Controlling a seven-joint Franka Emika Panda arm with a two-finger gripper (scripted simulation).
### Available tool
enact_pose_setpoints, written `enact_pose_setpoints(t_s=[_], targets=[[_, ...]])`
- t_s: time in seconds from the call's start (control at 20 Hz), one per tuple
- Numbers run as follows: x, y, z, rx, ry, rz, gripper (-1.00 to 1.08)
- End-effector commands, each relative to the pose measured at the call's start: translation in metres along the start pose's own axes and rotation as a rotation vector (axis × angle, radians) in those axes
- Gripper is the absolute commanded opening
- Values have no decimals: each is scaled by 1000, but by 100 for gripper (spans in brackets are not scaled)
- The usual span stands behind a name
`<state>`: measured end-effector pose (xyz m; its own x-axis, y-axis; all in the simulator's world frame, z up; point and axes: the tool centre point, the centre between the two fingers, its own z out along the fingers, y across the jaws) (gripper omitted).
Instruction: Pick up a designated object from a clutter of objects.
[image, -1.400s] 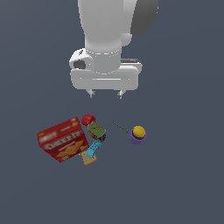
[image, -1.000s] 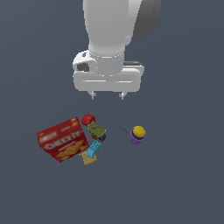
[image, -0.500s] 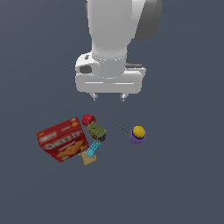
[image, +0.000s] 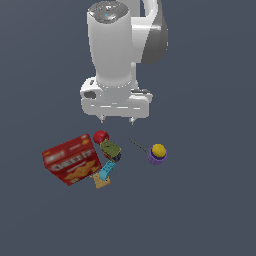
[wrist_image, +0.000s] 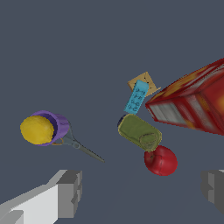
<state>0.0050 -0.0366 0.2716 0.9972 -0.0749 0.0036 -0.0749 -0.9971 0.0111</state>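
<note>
The tool (image: 118, 120) of the white robot arm (image: 117, 50) is held above a flat, dark grey-blue tabletop (image: 210, 200), and nothing is gripped by it: in the wrist view the two grey fingers (wrist_image: 70, 192) are seen spread wide apart, with bare surface between them. In the exterior view the two short fingertips are seen pointing down, clear of every object.

The designated object, a small glossy plain red rounded apple-like thing (image: 101, 137), is found on the tabletop just below the tool and slightly toward the exterior view's left. In the wrist view it (wrist_image: 161, 160) is seen between the lines of the two fingers, nearer to one of them. It is touched or nearly touched by an olive-green-topped tin can (image: 110, 148), which lies on the side away from the tool.

A large red printed cracker box (image: 72, 160) is lying on the exterior view's left of these two; its corner is close to the red round thing, but contact cannot be judged. A cyan rectangular block (image: 105, 172) lies beside the box, past the olive can, and partly over a tan cracker square (image: 101, 182).

Well apart from this cluster, toward the exterior view's right, a purple cup with a yellow rounded thing in its top (image: 157, 153) is seen. A thin dark pointed strip (image: 137, 145) extends from it toward the cluster; what it is cannot be told.
</note>
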Motion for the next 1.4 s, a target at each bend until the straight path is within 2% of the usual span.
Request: enact_pose_setpoints(t_s=[0.0, 0.7, 1.05, 1.35], targets=[[-3, 11, 19, 5, -1, 31, 100], [-54, 87, 138, 18, -5, 253, 100], [-76, 106, 165, 13, -5, 316, 100], [-82, 111, 172, 10, -5, 333, 100]])
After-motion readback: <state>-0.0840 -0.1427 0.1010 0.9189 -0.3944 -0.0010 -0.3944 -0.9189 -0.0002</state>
